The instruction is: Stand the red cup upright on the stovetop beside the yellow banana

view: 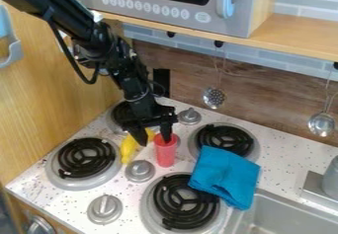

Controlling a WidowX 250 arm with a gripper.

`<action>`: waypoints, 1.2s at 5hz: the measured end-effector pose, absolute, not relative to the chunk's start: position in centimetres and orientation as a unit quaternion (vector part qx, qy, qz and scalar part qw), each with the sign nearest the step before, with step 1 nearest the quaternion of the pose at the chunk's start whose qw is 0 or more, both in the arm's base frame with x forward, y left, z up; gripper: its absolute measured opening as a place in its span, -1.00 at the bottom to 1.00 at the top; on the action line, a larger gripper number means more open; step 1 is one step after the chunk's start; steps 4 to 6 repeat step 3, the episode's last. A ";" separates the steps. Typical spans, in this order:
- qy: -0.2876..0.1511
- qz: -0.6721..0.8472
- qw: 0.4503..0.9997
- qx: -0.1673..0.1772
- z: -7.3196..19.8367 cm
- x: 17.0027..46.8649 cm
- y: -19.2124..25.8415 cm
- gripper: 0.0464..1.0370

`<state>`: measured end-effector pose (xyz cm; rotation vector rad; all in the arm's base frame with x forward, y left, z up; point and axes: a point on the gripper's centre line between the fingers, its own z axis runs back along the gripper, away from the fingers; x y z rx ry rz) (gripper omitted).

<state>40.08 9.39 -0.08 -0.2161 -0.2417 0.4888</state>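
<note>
The black gripper (153, 139) hangs down over the stove top, its fingers apart. One finger is at the mouth of an upright red cup (165, 155), apparently dipping into it. The other finger is to the left, in front of a yellow banana-shaped object (128, 149) and partly hiding it. That yellow object lies beside the cup, left of it. A folded blue cloth (226, 175) lies to the right, across parts of two burners.
Black coil burners (86, 157) and grey knobs (140, 171) surround the cup. A metal sink (284, 218) is at the lower right. Above are a microwave (158, 3) and a wooden shelf (300, 35). Ladles (321, 124) hang by the back wall.
</note>
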 end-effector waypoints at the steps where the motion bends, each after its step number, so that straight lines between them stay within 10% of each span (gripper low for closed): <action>1: -0.108 0.233 0.959 -0.120 -0.1 39.6 8.9 0.96; 2: -0.114 0.201 0.966 -0.118 3.0 38.7 8.6 0.95; 3: -0.158 0.183 0.970 -0.032 6.7 35.9 9.9 0.95; 6: -0.158 0.183 0.970 -0.032 6.7 35.9 9.9 0.95</action>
